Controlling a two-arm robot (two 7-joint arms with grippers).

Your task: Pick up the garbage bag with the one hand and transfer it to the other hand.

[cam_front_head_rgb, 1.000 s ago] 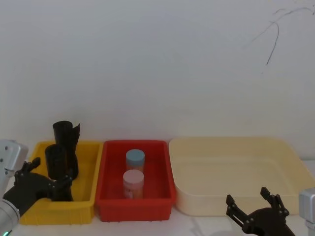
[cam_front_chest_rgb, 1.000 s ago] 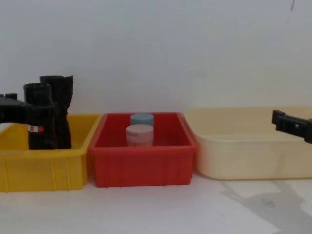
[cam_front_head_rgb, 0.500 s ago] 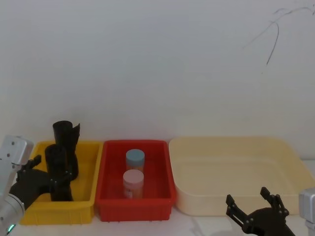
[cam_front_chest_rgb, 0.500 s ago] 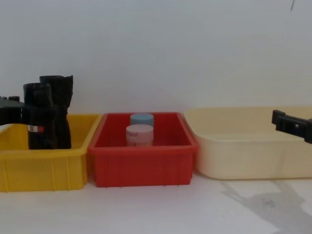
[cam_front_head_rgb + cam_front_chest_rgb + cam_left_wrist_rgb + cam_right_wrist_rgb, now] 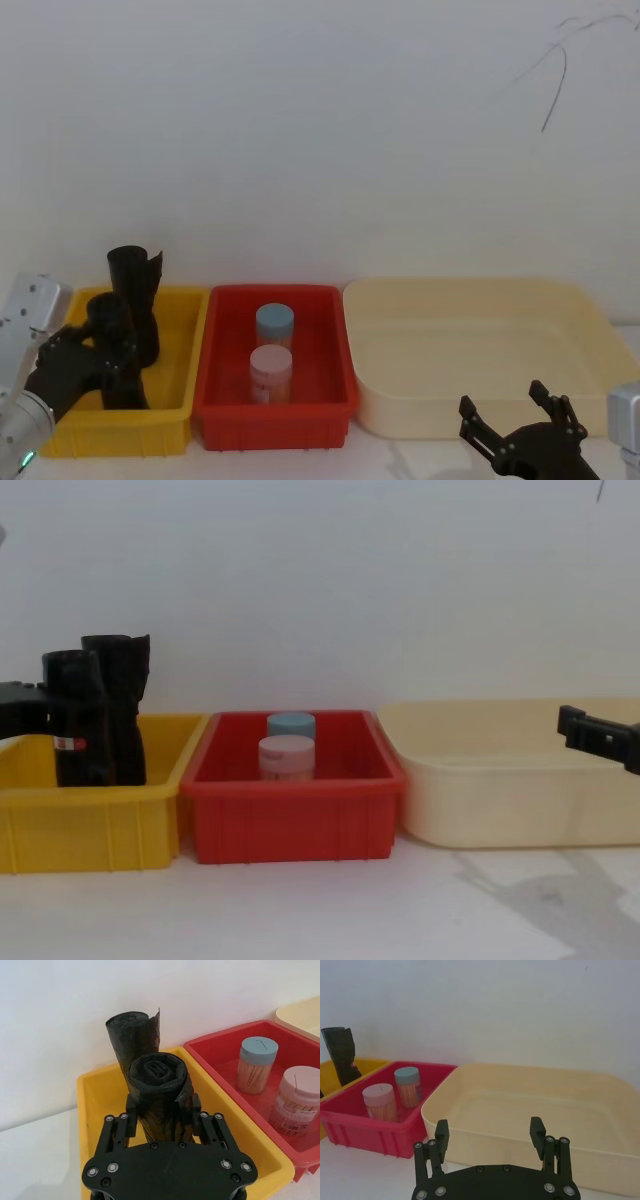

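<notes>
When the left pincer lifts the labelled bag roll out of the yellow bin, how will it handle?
The bag looks light; crinkled film may compress under the left pincer and slip. Being tall and upright, it could tilt in the hold.

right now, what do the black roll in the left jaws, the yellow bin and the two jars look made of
garbage bag, held by the left gripper: thin black plastic film, slightly glossy; crinkled, rolled layers.
yellow bin: rigid moulded plastic, smooth, ribbed front.
pink-lidded jar and blue-lidded jar: clear walls showing sticks inside, probably plastic, possibly glass; matte lids.
right gripper: open, near the cream tray.
</notes>
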